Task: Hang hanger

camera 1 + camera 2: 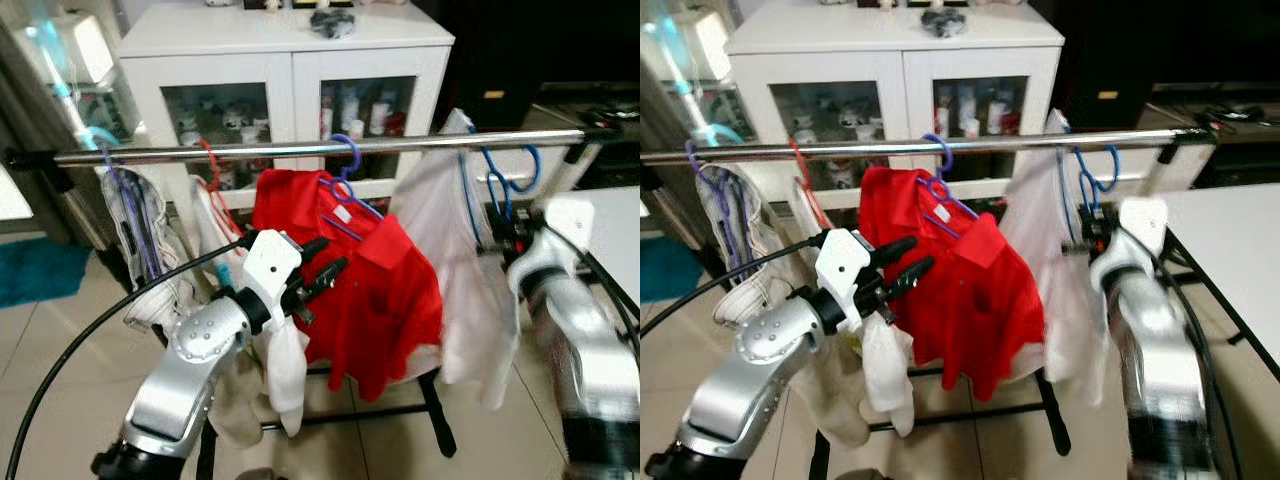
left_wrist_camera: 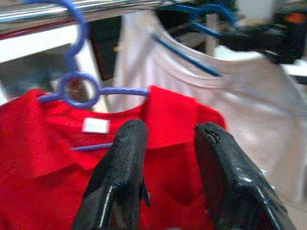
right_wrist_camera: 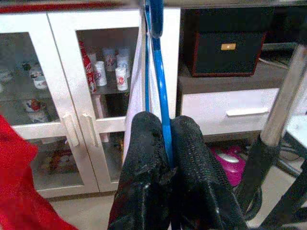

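Blue hanger [image 3: 161,91], thin, stiff, slippery plastic, sits clenched in the right hand [image 3: 169,158]; left hand [image 2: 165,143] hangs released nearby.

Nothing is reading clearly: the white tag [image 2: 96,125] inside the red shirt [image 2: 43,158] collar is showing blank, and the cabinet bottles [image 3: 109,72] are blurring.

A bright red polo shirt [image 1: 370,290] hangs on a purple plastic hanger [image 1: 347,176], with a small white neck label [image 2: 95,125]. Beside it, a white shirt [image 1: 455,270] sits on a blue plastic hanger [image 3: 159,72]. The metal rail [image 1: 300,148] is shiny silver, the glass-door cabinet [image 1: 280,60] white, and the 2 fingers [image 3: 144,177] black.
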`<state>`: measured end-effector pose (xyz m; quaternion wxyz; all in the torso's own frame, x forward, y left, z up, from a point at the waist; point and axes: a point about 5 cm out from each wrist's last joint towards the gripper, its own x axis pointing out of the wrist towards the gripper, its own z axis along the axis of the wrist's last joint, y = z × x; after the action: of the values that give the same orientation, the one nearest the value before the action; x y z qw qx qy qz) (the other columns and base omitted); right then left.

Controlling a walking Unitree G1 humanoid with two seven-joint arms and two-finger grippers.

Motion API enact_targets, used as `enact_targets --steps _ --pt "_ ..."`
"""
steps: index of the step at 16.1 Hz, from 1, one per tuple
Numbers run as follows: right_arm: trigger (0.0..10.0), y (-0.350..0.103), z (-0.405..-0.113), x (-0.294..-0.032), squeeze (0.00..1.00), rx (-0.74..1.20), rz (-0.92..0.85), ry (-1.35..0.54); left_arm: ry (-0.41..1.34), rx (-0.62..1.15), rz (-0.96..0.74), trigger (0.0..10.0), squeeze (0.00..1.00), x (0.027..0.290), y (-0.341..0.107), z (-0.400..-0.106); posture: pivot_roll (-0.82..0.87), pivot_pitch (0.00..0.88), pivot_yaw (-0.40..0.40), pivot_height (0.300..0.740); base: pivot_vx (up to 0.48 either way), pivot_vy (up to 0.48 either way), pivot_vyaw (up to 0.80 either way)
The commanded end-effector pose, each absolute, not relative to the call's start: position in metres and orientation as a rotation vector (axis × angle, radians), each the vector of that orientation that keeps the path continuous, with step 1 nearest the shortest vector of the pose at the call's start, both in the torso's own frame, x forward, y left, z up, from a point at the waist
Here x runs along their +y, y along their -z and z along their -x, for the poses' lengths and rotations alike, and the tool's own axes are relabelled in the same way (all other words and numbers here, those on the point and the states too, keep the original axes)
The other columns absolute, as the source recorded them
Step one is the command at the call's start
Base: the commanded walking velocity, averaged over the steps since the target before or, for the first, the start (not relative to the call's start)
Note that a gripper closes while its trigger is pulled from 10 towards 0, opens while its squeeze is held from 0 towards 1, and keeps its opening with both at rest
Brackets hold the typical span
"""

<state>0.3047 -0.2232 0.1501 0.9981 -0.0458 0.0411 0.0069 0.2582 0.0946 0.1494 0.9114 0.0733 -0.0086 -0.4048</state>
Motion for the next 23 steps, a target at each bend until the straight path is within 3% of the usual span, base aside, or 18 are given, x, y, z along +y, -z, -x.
enact_targets --steps 1,5,12,23 --pt "10.0 -0.169 -0.312 -0.225 0.0 0.008 0.083 -0.009 0.883 -0.042 -0.155 10.0 0.0 0.09 -0.159 -0.258 0.06 0.0 0.009 0.74 0.0 0.0 0.0" --pt "10.0 -0.163 -0.34 -0.227 0.0 0.149 0.122 -0.041 1.006 -0.031 -0.184 10.0 0.0 0.08 -0.169 -0.253 0.06 0.0 0.007 0.74 0.0 0.0 0.0" --pt "10.0 -0.168 -0.377 -0.226 0.0 0.199 0.123 -0.078 1.003 -0.003 -0.223 10.0 0.0 0.078 -0.168 -0.257 0.09 0.0 -0.02 0.74 0.0 0.0 0.0" --pt "10.0 -0.146 -0.386 -0.227 0.0 0.378 0.087 -0.1 1.036 -0.042 -0.168 10.0 0.0 0.07 -0.176 -0.255 0.1 0.0 -0.018 0.74 0.0 0.0 0.0"
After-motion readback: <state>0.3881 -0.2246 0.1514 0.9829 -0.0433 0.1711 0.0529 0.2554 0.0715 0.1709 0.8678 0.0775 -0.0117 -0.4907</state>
